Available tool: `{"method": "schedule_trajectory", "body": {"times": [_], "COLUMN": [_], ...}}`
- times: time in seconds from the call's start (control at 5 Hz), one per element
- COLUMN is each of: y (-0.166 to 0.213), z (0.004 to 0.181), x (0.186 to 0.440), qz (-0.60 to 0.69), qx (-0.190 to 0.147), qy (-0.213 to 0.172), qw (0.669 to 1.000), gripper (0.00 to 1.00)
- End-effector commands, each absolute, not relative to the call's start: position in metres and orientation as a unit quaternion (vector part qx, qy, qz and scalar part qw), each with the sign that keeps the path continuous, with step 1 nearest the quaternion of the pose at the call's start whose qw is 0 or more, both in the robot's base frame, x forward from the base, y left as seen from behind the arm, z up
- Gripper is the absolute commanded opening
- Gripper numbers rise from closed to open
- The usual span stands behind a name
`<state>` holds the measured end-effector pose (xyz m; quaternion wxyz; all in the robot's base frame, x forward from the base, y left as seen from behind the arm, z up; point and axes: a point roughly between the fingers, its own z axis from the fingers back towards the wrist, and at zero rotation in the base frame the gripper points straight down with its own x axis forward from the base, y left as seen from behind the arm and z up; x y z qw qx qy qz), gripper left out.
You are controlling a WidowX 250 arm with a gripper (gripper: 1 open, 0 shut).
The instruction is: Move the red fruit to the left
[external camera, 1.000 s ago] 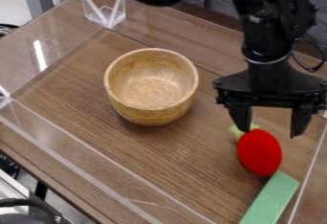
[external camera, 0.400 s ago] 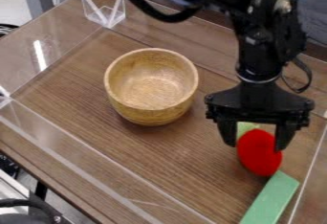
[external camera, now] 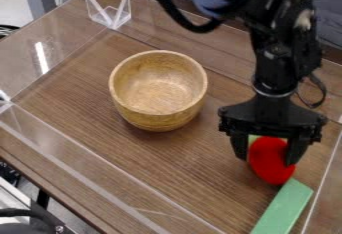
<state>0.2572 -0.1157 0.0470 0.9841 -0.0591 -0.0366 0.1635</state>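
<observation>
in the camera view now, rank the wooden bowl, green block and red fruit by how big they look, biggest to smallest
1. Wooden bowl, clearly the largest
2. Green block and red fruit: too close to rank, since the gripper partly covers the fruit

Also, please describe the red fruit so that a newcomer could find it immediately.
On the brown wooden table, look past the round tan bowl to the black robot gripper. Right there is a bright red, rounded toy fruit, just beside the flat, pale green block. Unlike the block and bowl, it is red and oval.
</observation>
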Motion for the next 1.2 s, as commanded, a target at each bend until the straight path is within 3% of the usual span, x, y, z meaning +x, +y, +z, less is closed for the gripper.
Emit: {"method": "schedule_trajectory", "body": {"times": [0.0, 0.4, 0.8, 1.0], "y": [-0.124, -0.132, -0.084, -0.096], "z": [0.048, 0.053, 0.065, 0.064], "x": [0.27, 0.283, 0.291, 0.302], "qz": [0.148, 0.073, 0.12, 0.124], "qx": [-0.066, -0.079, -0.076, -0.075], "qy": [-0.053, -0.065, -0.077, -0.079], "qw": [0.985, 0.992, 0.987, 0.986], "gripper": [0.0, 0.0, 0.0, 0.0]}}
